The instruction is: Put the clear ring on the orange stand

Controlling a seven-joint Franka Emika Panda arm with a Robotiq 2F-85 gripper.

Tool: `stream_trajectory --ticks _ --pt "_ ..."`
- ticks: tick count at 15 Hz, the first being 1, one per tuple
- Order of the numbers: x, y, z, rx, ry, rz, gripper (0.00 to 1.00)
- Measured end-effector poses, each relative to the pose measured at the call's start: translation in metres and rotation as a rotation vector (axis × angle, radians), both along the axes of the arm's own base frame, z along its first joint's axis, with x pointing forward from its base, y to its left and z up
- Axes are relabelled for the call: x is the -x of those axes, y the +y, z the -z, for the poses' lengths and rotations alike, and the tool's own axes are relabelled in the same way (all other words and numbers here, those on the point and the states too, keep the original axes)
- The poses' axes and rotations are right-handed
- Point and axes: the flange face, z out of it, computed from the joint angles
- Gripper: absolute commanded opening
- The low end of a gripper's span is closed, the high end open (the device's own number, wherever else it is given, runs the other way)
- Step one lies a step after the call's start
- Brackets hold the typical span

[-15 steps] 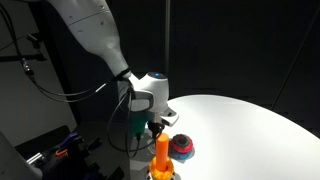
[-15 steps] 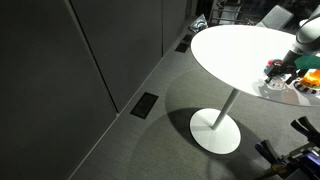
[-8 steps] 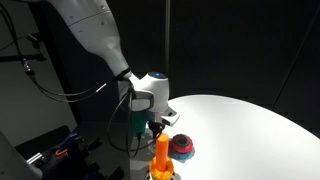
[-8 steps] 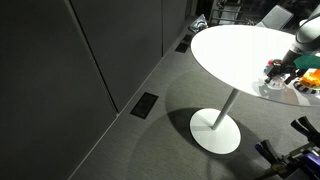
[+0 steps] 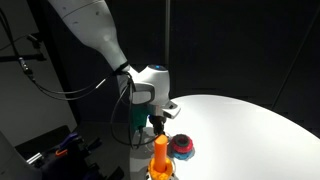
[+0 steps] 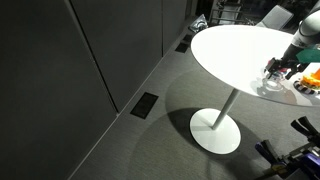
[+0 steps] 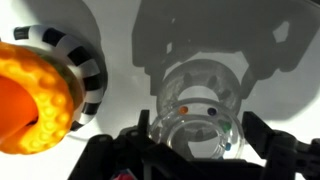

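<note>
The clear ring (image 7: 196,108), see-through with small coloured beads in its rim, sits between my gripper's (image 7: 198,138) two dark fingers, which close on its sides. It hangs a little above the white table (image 7: 120,100). The orange stand (image 7: 30,100) is close by at the left of the wrist view. In an exterior view the gripper (image 5: 158,120) hovers just above and behind the orange stand (image 5: 160,155). In an exterior view the gripper (image 6: 281,68) is at the table's far right, next to the orange stand (image 6: 311,75). The ring is small and hard to make out in the exterior views.
A black-and-white striped ring (image 7: 88,60) lies against the orange stand. A squat red-and-blue ring stack (image 5: 182,147) stands on the round white table (image 5: 250,125) beside the stand. The table (image 6: 235,50) has a single pedestal foot (image 6: 215,130).
The gripper has risen a little above the table and stays over the same spot by the orange stand. The stand and ring stack have not moved.
</note>
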Motion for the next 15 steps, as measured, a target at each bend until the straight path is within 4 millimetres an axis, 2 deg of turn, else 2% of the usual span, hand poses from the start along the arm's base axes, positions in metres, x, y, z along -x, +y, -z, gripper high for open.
stream_trajectory --ticks 6,10,15 --pt "-0.001 0.0 -0.046 0.026 0.021 -0.055 0.66" --pt "0.003 -0.002 -0.086 0.051 0.017 -0.087 0.66" --pt "0.017 -0.001 -0.137 0.061 0.014 -0.118 0.66"
